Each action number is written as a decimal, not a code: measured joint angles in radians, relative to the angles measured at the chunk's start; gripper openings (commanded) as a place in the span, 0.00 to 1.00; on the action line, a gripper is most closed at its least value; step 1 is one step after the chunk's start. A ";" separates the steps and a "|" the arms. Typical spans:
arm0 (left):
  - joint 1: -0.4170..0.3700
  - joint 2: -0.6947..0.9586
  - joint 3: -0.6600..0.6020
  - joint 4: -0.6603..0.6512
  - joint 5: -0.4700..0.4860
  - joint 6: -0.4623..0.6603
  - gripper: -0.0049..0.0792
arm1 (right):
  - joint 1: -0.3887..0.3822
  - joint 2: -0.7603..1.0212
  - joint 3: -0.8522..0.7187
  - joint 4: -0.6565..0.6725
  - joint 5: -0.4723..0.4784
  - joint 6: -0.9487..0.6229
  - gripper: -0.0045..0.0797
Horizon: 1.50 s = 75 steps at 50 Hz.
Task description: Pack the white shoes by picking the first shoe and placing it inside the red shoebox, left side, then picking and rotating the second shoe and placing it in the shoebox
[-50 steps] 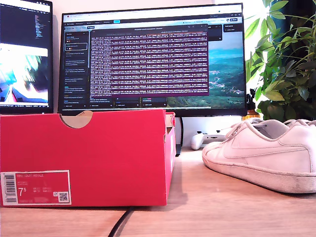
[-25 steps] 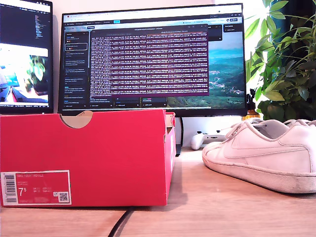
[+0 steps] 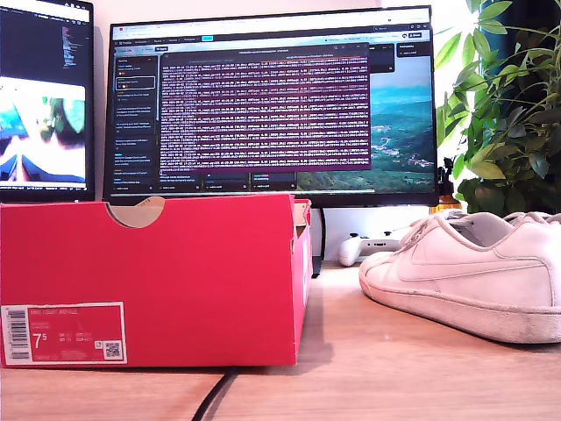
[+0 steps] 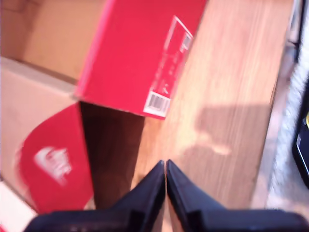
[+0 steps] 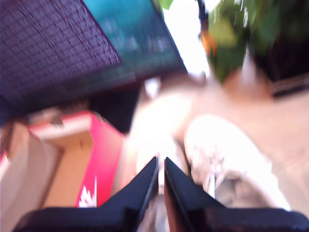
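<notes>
The red shoebox stands open at the exterior view's left, with its notch in the rim and its "7.5" label facing the camera. The white shoes lie side by side at that view's right, toes toward the box; the far one is mostly hidden. Neither gripper shows in the exterior view. My first gripper is shut on nothing, high above the table beside the shoebox. My second gripper is shut and empty, hanging over the blurred shoes, with the shoebox to one side.
A white game controller lies behind the shoes. A large monitor and a second screen stand at the back, and a leafy plant at the exterior view's right. A black cable runs under the box front.
Only the pictures on the two screens have changed. The shoebox and the shoes have not moved.
</notes>
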<state>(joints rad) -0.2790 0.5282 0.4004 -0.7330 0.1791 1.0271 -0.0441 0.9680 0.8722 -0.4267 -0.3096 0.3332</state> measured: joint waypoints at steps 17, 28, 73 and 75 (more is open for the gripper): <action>-0.068 0.211 0.000 0.206 -0.093 0.006 0.04 | 0.130 0.241 0.121 -0.287 -0.033 -0.123 0.06; -0.097 0.294 0.000 0.302 -0.093 0.006 0.04 | 0.216 0.306 0.139 -0.321 0.004 -0.175 0.22; -0.107 0.354 0.000 0.405 -0.076 0.006 0.04 | 0.342 0.493 0.140 -0.307 0.087 -0.283 0.56; -0.107 0.354 0.000 0.405 -0.076 0.006 0.04 | 0.349 0.507 0.140 -0.307 0.089 -0.283 0.56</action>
<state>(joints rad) -0.3859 0.8818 0.4004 -0.3283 0.1028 1.0328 0.3050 1.4746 1.0126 -0.7338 -0.2211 0.0498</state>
